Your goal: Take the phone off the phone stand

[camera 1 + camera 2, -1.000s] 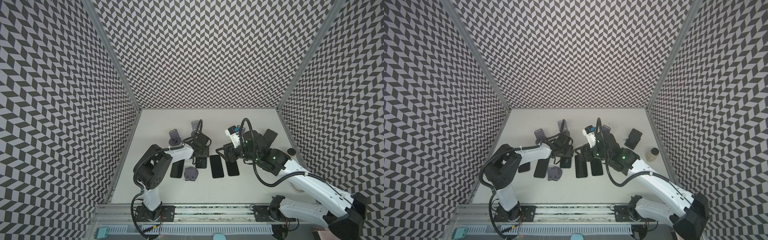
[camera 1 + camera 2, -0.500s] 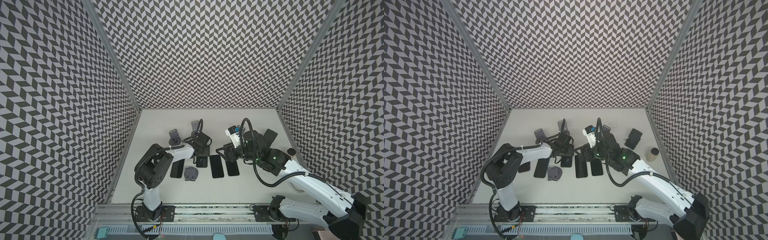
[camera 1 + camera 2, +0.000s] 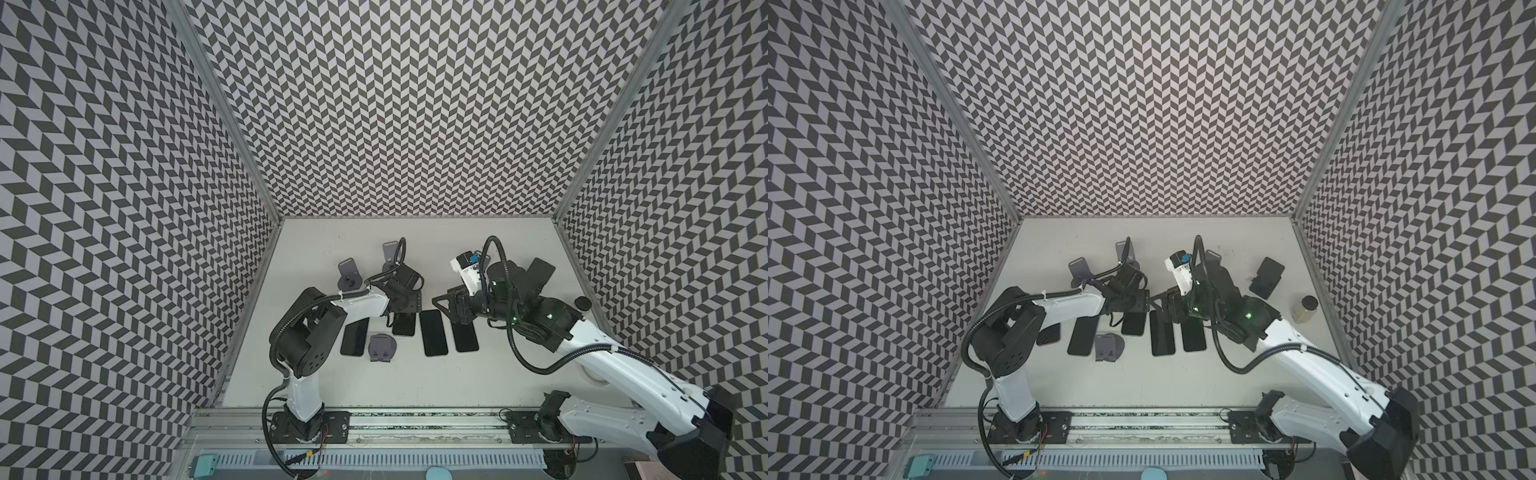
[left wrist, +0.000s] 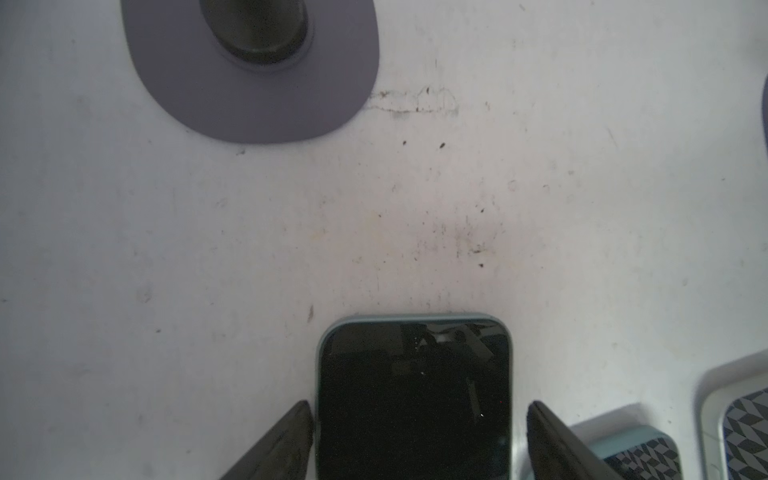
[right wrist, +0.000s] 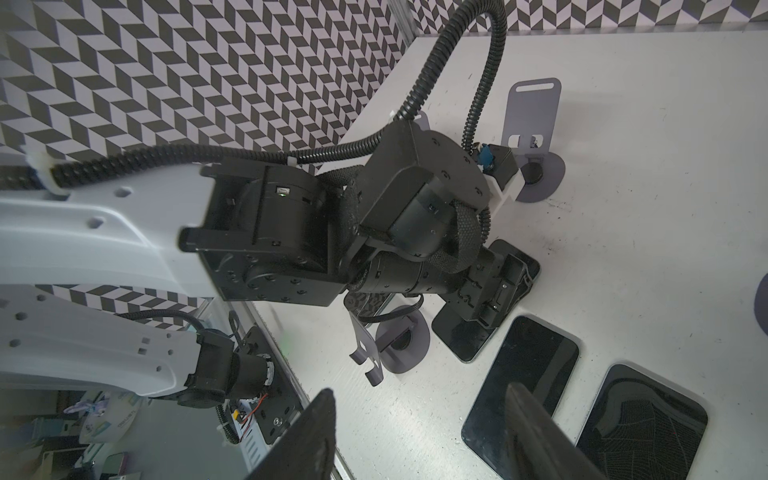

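left hand (image 4: 419, 405): open, astride phone (image 4: 415, 365) lying on table (image 4: 374, 228); right hand (image 5: 419, 390): open

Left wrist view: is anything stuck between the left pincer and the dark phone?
Nothing visible. The phone lies flat on the table, right between the left pincer's open fingers, with a thin gap each side.
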